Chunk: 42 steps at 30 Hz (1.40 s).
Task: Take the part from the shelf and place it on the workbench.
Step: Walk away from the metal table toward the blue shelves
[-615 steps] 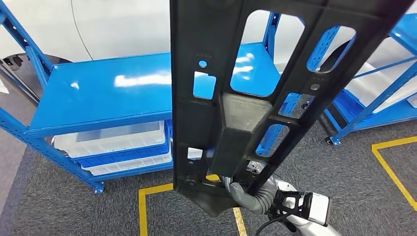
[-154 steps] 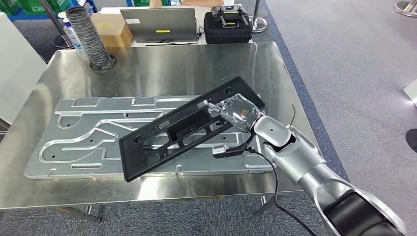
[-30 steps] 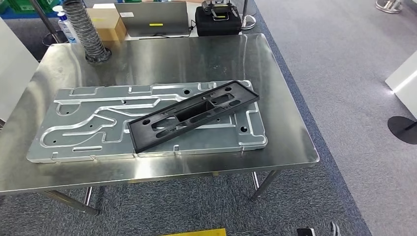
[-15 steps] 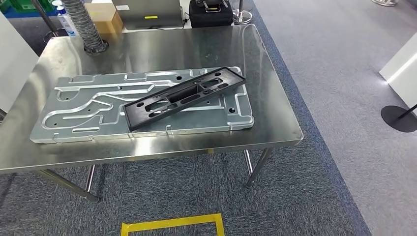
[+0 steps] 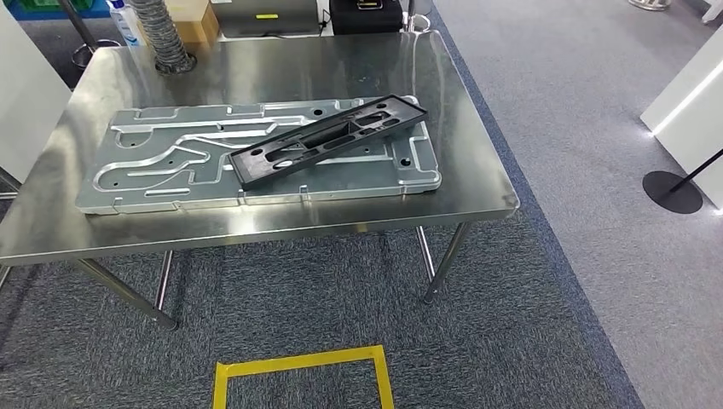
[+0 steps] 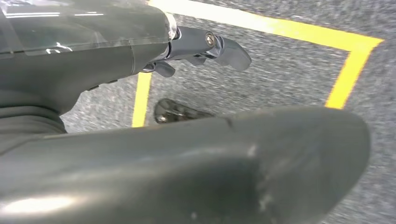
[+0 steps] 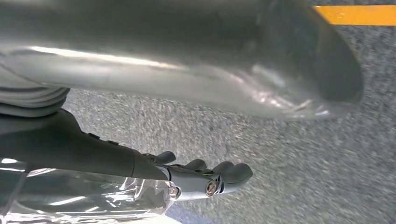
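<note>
Both arms hanging over grey carpet. Left hand and right hand empty, fingers loosely extended. Black part lying diagonally on metal plate atop workbench.

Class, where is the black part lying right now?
In the head view, the black part lies diagonally across the grey plate on the steel workbench, toward its right.
</note>
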### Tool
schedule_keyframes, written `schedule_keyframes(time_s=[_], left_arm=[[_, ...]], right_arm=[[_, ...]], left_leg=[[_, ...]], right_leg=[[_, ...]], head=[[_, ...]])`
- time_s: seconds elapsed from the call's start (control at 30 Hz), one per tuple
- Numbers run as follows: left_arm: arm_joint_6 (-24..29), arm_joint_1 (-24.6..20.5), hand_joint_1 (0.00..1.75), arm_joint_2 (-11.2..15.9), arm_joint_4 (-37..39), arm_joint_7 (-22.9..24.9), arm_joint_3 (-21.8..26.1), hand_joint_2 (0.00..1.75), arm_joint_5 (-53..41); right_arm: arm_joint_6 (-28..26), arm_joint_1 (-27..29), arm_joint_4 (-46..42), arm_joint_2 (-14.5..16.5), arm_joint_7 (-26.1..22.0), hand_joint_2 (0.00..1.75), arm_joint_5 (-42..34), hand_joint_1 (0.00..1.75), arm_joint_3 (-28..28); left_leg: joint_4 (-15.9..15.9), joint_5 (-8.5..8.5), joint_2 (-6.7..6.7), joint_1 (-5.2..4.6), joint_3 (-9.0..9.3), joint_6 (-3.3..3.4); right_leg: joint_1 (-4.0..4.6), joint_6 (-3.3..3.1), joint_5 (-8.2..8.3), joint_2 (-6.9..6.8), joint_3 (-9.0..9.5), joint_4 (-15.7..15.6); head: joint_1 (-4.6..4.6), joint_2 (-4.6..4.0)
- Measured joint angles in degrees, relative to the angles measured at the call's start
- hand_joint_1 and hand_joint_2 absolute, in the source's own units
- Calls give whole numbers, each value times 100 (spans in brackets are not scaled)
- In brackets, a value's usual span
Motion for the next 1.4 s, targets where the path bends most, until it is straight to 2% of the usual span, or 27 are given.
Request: schedule_keyframes(time_s=[0.07,0.17,0.23,0.33,0.37,0.4,0.47,0.53,0.57,0.6,0.67,0.7,0.73,0.83,0.87,0.9,0.93,1.0,1.07,1.1,1.13,1.2,1.23,1.27,1.33,1.37,1.4], left_arm=[[35,-5,0,-51,0,55,-39,0,-130],[75,-31,0,-115,1,112,-137,0,-309],[69,-38,0,-131,2,128,-197,0,-393],[31,-41,0,-138,5,137,-276,0,-458],[18,-43,0,-139,6,146,-296,0,-466],[8,-45,0,-139,7,166,-306,0,-460],[-1,-56,0,-138,7,233,-307,0,-403],[-4,-82,0,-138,7,305,-290,0,-301],[-4,-88,0,-138,7,329,-275,0,-256],[-4,-89,0,-138,7,346,-258,0,-223],[-3,-74,0,-132,7,358,-225,0,-204],[-1,-75,0,-128,7,359,-213,0,-207],[1,-77,0,-124,7,358,-205,0,-212],[-2,-79,0,-119,7,352,-201,0,-248],[-8,-78,0,-119,7,350,-201,0,-259],[-15,-78,0,-119,7,349,-201,0,-264],[-21,-78,0,-119,7,347,-201,0,-269],[-27,-81,0,-115,7,346,-201,0,-276],[-34,-82,0,-110,7,343,-201,0,-291],[-37,-82,0,-107,7,341,-201,0,-299],[-39,-82,0,-104,7,340,-201,0,-306],[-40,-84,0,-96,7,340,-201,0,-310],[-40,-83,0,-91,7,340,-201,0,-311],[-40,-79,0,-87,7,341,-201,0,-311],[-41,-74,0,-82,7,341,-201,0,-311],[-40,-72,0,-82,7,340,-201,0,-310],[-40,-71,0,-82,7,340,-201,0,-311]], right_arm=[[95,-4,9,0,134,0,-77,0,-6],[273,5,46,-1,439,0,-198,0,-41],[391,9,70,-6,635,0,-292,0,-83],[547,12,97,-19,775,0,-444,0,-180],[611,13,108,-21,793,0,-492,0,-221],[681,14,120,-22,797,0,-533,0,-264],[839,7,136,-24,758,0,-561,0,-329],[993,-10,143,-25,670,0,-500,0,-350],[1059,-24,145,-26,620,0,-453,0,-350],[1114,-39,149,-26,577,0,-415,0,-349],[1175,-67,164,-26,526,0,-384,0,-347],[1186,-77,173,-26,522,0,-386,0,-347],[1190,-85,181,-26,523,0,-391,0,-347],[1220,-98,201,-25,535,0,-403,0,-347],[1234,-100,209,-25,539,0,-403,0,-347],[1241,-103,216,-24,542,0,-404,0,-348],[1246,-105,221,-24,548,0,-404,0,-349],[1249,-118,223,-24,560,0,-404,0,-349],[1249,-144,225,-24,565,0,-404,0,-349],[1250,-155,225,-24,565,0,-404,0,-349],[1250,-162,226,-24,565,0,-404,0,-349],[1252,-167,229,-25,566,0,-404,0,-349],[1252,-170,232,-28,567,0,-404,0,-350],[1253,-171,234,-39,567,0,-405,0,-350],[1254,-174,240,-82,568,0,-405,0,-351],[1255,-173,247,-112,568,0,-405,0,-351],[1256,-173,256,-140,568,0,-404,0,-351]], left_leg=[[37,73,7,2,-76,-54],[60,114,2,19,-133,-147],[339,-195,-24,31,-243,-200],[1360,-937,-37,85,-509,-274],[1616,-1018,-37,104,-535,-298],[1692,-962,-37,121,-480,-317],[1290,-651,-37,157,-105,-352],[496,-568,-52,160,435,-343],[229,-602,-64,149,590,-313],[74,-648,-78,126,661,-270],[58,-581,-76,99,591,-156],[57,-525,-64,90,543,-98],[48,-456,-50,87,482,-37],[48,-249,-33,64,237,45],[55,-173,-31,50,136,46],[63,-102,-29,37,38,43],[72,-15,-26,23,-85,38],[87,137,-27,12,-283,14],[108,275,-27,-2,-408,-35],[109,334,-21,-3,-429,-63],[103,394,-14,-2,-441,-94],[110,432,-13,15,-470,-154],[207,297,-21,24,-513,-182],[419,43,-31,31,-583,-208],[1141,-588,-40,47,-766,-249],[1519,-762,-40,50,-828,-264],[1780,-776,-40,52,-828,-272]], right_leg=[[43,-59,-69,-2,437,-680],[42,-127,-22,-13,454,-862],[12,-192,91,-37,379,-898],[23,-219,241,-50,166,-861],[24,-211,293,-50,76,-838],[18,-198,343,-50,-24,-806],[-5,-151,427,-46,-236,-709],[-17,-81,496,-37,-419,-586],[-20,-43,532,-34,-467,-543],[-22,-3,575,-33,-496,-519],[-50,76,644,-28,-518,-510],[-67,108,572,-25,-554,-457],[-83,131,383,-22,-610,-313],[-87,154,-483,-21,-854,631],[-84,155,-616,-20,-897,958],[-83,151,-627,-21,-891,1166],[-81,136,-520,-21,-785,1220],[-61,74,-234,-21,-216,610],[-11,5,-261,-25,545,-381],[15,-17,-334,-25,775,-711],[35,-38,-369,-27,874,-880],[30,-104,-288,-45,815,-906],[24,-151,-225,-63,761,-905],[18,-191,-151,-82,693,-909],[31,-235,-5,-103,500,-889],[37,-237,72,-106,385,-871],[41,-234,148,-107,260,-847]], head=[[0,0],[-1,0],[-1,0],[-2,0],[-1,0],[-1,0],[-2,0],[-2,0],[-1,0],[0,0],[2,0],[2,0],[2,0],[2,0],[2,0],[2,0],[1,0],[1,0],[1,0],[1,0],[1,0],[2,0],[2,0],[2,0],[2,0],[1,0],[1,0]])
